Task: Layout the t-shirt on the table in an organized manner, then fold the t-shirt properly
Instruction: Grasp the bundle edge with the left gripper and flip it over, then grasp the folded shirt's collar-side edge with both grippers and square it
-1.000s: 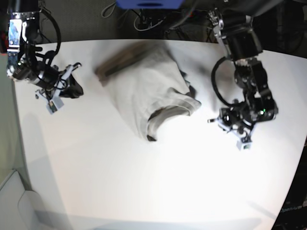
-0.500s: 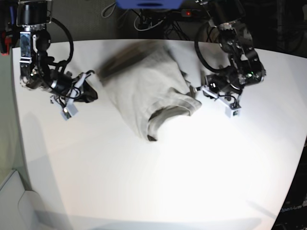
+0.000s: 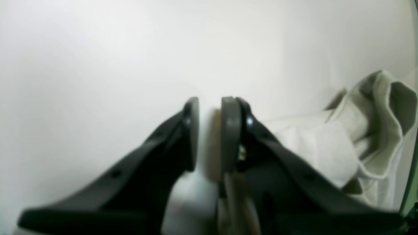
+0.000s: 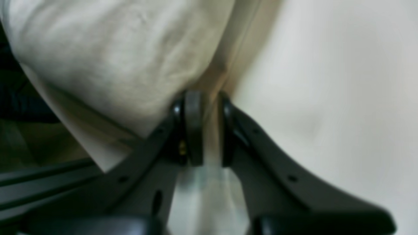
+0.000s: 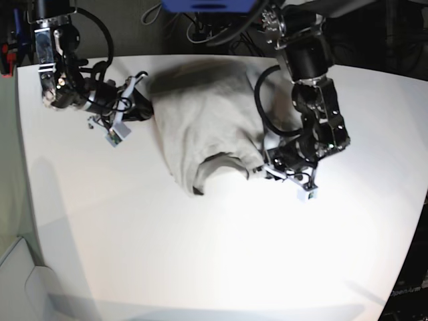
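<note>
One t-shirt (image 5: 204, 127), light grey-beige, lies bunched on the white desk (image 5: 200, 254), occupying the 12 o'clock portion of the desk in the base view. The cloth is rumpled, not flat; a ribbed edge curls up at its 6 o'clock margin, and a darker shaded fold runs along its 11 o'clock edge.

Two grippers, one at each side of the cloth.

Right gripper (image 5: 137, 108): at the shirt's 9 o'clock edge in the base view, touching the cloth. In the right wrist view this gripper (image 4: 205, 127) has its dark fingers (image 4: 192, 127) drawn close, with nothing pinched in the narrow gap between them; the t-shirt (image 4: 114, 58) bulges up at 11 o'clock of the fingers, and bare desk (image 4: 326, 98) fills the 3 o'clock side.

Left gripper (image 5: 274, 164): at the shirt's 4 o'clock corner in the base view, against the sleeve area. In the left wrist view this gripper (image 3: 209, 133) shows fingers (image 3: 230, 130) nearly together, with pale material seen between them; the picture is blurred, and I cannot tell for certain whether that pale band is cloth or desk. The t-shirt (image 3: 326, 147) sits just beside the fingers at 3 o'clock, its hemmed opening folded upward, and plain desk (image 3: 130, 49) lies at 12 o'clock.

Dark cables and equipment (image 5: 214, 27) lie beyond the desk at 12 o'clock.
</note>
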